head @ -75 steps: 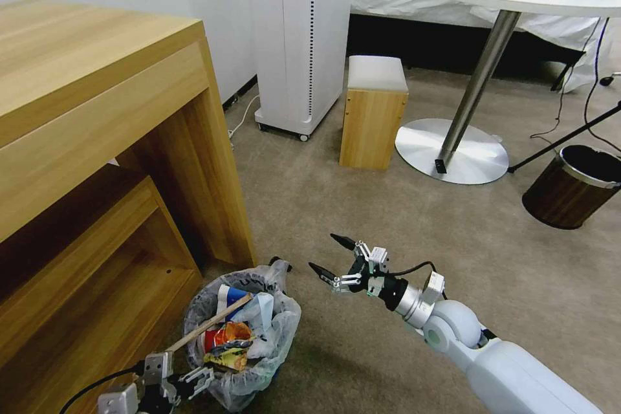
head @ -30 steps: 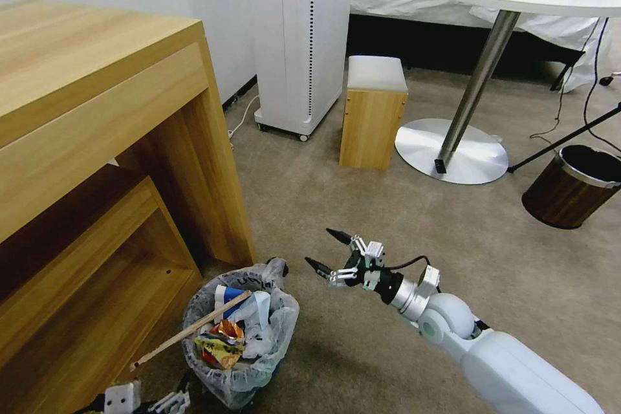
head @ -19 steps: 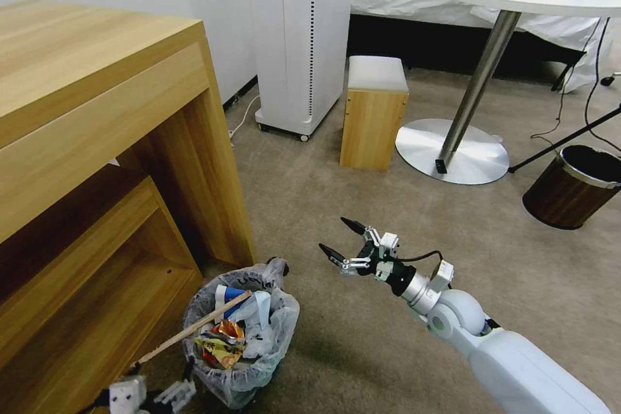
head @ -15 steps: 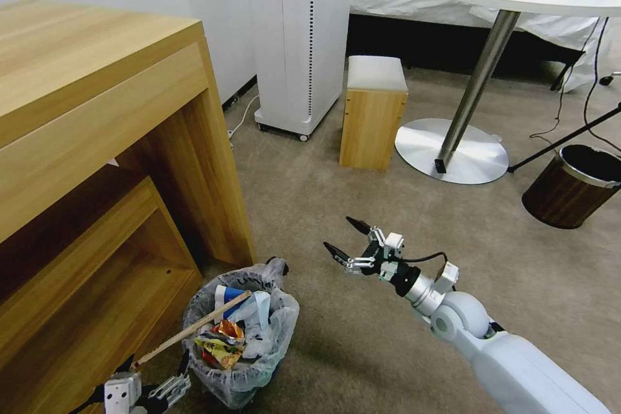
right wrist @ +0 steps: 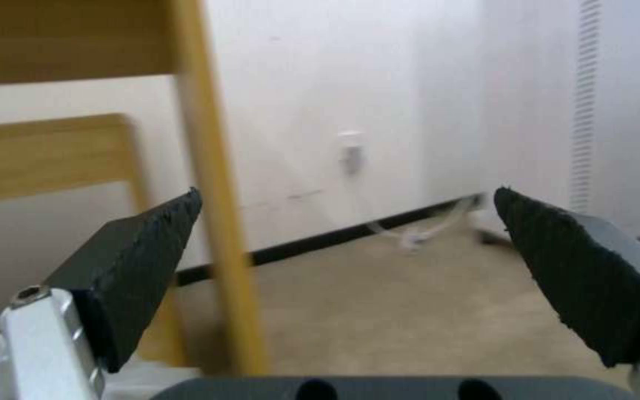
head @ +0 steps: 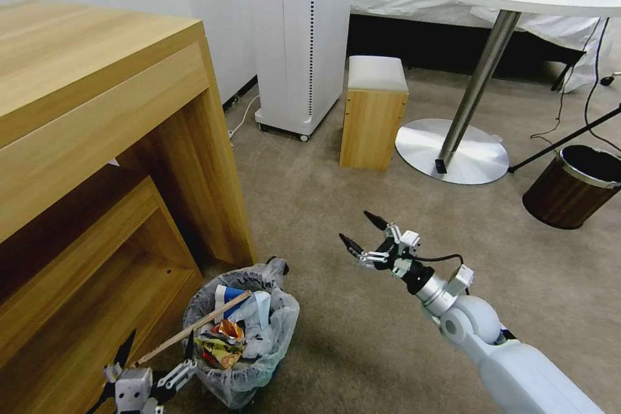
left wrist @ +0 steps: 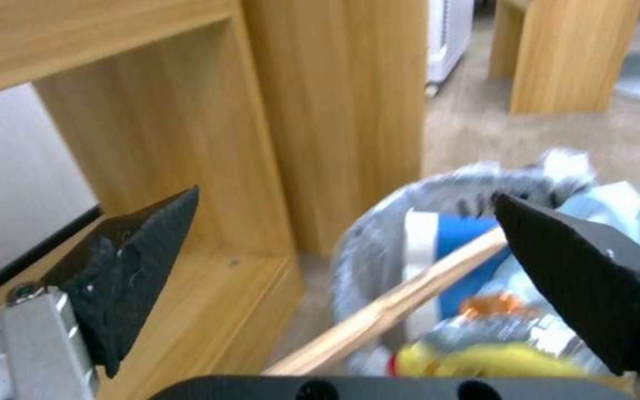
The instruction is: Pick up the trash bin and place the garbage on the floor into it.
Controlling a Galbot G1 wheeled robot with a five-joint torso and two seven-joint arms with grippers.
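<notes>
Your left gripper point(head: 158, 348) has risen beside the trash bin point(head: 275, 326), fingers spread; right gripper point(head: 363, 233) has drifted away, wide open and empty.

The bin point(head: 240, 336) stands upright on the beige carpet floor point(head: 362, 207), close by the foot of the wooden desk point(head: 213, 162) — small, round, lined with a crinkly whitish bag. It is heaped with garbage point(head: 223, 343): a blue-and-white carton, orange and yellow wrappers, crumpled white paper. A thin wooden stick point(head: 194, 328) leans across the heap — its low end juts out past the rim.
</notes>
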